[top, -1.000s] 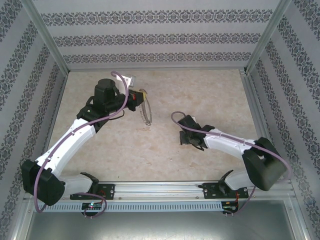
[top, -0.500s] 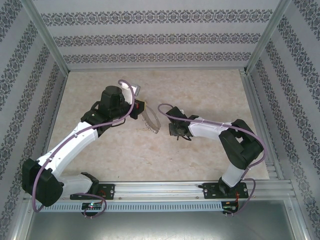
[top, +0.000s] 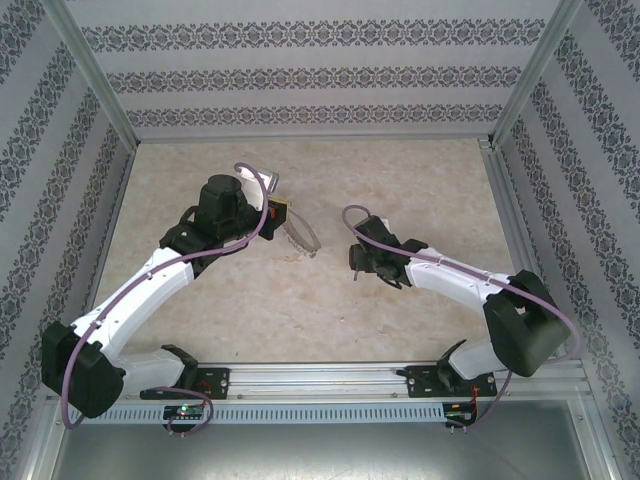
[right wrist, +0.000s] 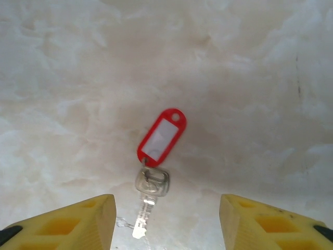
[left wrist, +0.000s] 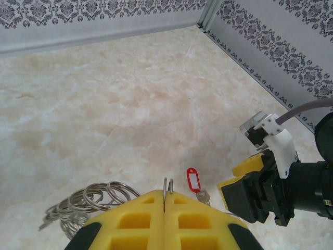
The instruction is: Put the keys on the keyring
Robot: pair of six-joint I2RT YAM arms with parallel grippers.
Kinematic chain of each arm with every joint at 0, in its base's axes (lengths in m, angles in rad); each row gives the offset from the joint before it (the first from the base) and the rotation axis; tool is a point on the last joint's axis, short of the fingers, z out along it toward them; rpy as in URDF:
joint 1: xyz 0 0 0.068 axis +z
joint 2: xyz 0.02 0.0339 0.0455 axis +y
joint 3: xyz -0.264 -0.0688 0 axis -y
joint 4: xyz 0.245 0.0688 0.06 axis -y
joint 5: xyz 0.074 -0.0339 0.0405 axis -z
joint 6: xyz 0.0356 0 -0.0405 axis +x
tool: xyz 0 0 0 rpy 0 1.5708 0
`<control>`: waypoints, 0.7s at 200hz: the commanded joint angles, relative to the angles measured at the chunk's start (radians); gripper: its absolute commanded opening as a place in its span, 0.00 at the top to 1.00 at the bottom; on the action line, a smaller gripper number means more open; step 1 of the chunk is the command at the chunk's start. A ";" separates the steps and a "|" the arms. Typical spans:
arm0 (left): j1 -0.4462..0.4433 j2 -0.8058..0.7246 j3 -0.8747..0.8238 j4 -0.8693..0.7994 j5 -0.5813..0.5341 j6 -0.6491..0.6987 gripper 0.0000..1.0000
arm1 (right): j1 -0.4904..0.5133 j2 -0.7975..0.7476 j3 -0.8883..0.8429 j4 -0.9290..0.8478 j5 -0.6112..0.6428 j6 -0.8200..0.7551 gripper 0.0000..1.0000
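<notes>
In the left wrist view my left gripper (left wrist: pixel 165 195) is shut on the keyring (left wrist: pixel 167 183), whose thin wire sticks up between the yellow fingertips. Several small silver rings (left wrist: pixel 101 194) strung on it lie in a heap to the left. From above, the keyring (top: pixel 303 238) hangs from the left gripper (top: pixel 280 212) above the table. The key (right wrist: pixel 151 183), silver with a red plastic tag (right wrist: pixel 161 136), lies flat on the table just ahead of my right gripper (right wrist: pixel 166 224). That gripper is open, a finger on each side of the blade, touching nothing. The key (left wrist: pixel 203 196) lies between the two grippers.
The pale marbled table (top: pixel 420 180) stretches behind and beside both arms. Patterned walls (top: pixel 320 80) enclose it on three sides, with metal posts (top: pixel 525 70) at the back corners. A metal rail (top: pixel 330 380) carries the arm bases at the near edge.
The right arm swung left toward the keyring, then drew back a little to the right. The left gripper came nearer and lower with the keyring, whose loop now trails toward the right gripper.
</notes>
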State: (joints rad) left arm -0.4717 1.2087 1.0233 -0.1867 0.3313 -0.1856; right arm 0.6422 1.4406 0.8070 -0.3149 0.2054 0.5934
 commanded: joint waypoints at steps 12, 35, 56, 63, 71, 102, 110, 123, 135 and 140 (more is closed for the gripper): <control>-0.010 -0.010 -0.009 0.069 0.000 0.026 1.00 | 0.002 0.040 -0.007 -0.006 -0.016 0.086 0.50; -0.012 -0.010 -0.017 0.077 0.003 0.023 1.00 | 0.022 0.086 0.011 0.009 0.006 0.131 0.54; -0.012 -0.011 -0.017 0.076 0.004 0.027 1.00 | 0.036 0.137 0.043 0.005 0.029 0.150 0.57; -0.012 -0.012 -0.018 0.077 0.005 0.027 1.00 | 0.037 0.154 0.053 0.002 0.035 0.153 0.58; -0.010 -0.013 -0.021 0.081 0.007 0.026 1.00 | 0.038 0.170 0.063 0.001 0.044 0.156 0.59; -0.012 -0.018 -0.031 0.090 0.012 0.023 1.00 | 0.038 0.211 0.092 -0.002 0.069 0.162 0.62; -0.011 -0.017 -0.034 0.094 0.014 0.021 1.00 | 0.039 0.220 0.100 -0.003 0.070 0.163 0.62; -0.012 -0.017 -0.038 0.102 0.016 0.018 1.00 | 0.038 0.236 0.116 -0.004 0.071 0.161 0.64; -0.013 -0.016 -0.041 0.106 0.021 0.016 1.00 | 0.037 0.251 0.129 -0.003 0.069 0.161 0.64; -0.012 -0.015 -0.040 0.107 0.021 0.016 1.00 | 0.037 0.258 0.134 -0.003 0.067 0.160 0.64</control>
State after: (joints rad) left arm -0.4717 1.2087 0.9886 -0.1532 0.3355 -0.1822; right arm 0.6724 1.6665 0.9009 -0.3096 0.2401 0.7361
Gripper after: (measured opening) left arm 0.053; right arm 0.359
